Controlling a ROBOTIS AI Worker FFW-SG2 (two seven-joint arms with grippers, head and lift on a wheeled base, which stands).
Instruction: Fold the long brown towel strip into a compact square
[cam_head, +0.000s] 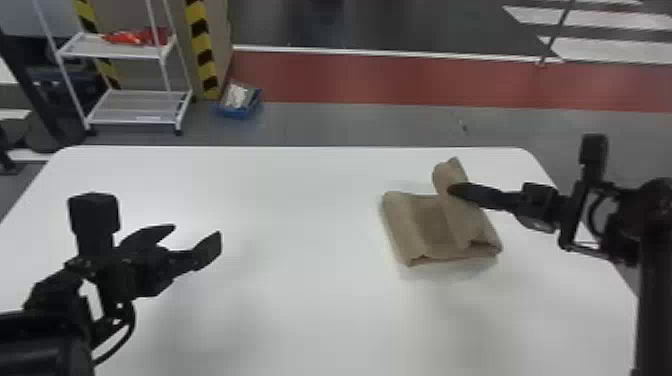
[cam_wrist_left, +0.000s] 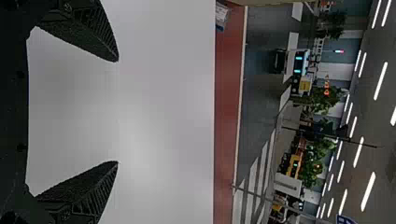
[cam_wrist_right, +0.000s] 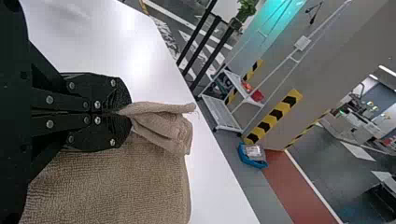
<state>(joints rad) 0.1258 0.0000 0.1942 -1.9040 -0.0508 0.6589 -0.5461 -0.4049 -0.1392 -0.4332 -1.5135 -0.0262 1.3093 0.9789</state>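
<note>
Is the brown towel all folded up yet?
Not yet, only partly folded: the towel lies doubled on the table, but one flap stands up, pinched in the right claw.

The smooth black left arm (cam_head: 40, 350) and black right arm (cam_head: 654, 300) are topped by squared black blocks (cam_head: 94, 212). The black two-fingered right gripper (cam_head: 452, 190) is studded with round silver screws (cam_wrist_right: 97, 120); tapered black fingers (cam_wrist_left: 100, 30) are ribbed.
</note>
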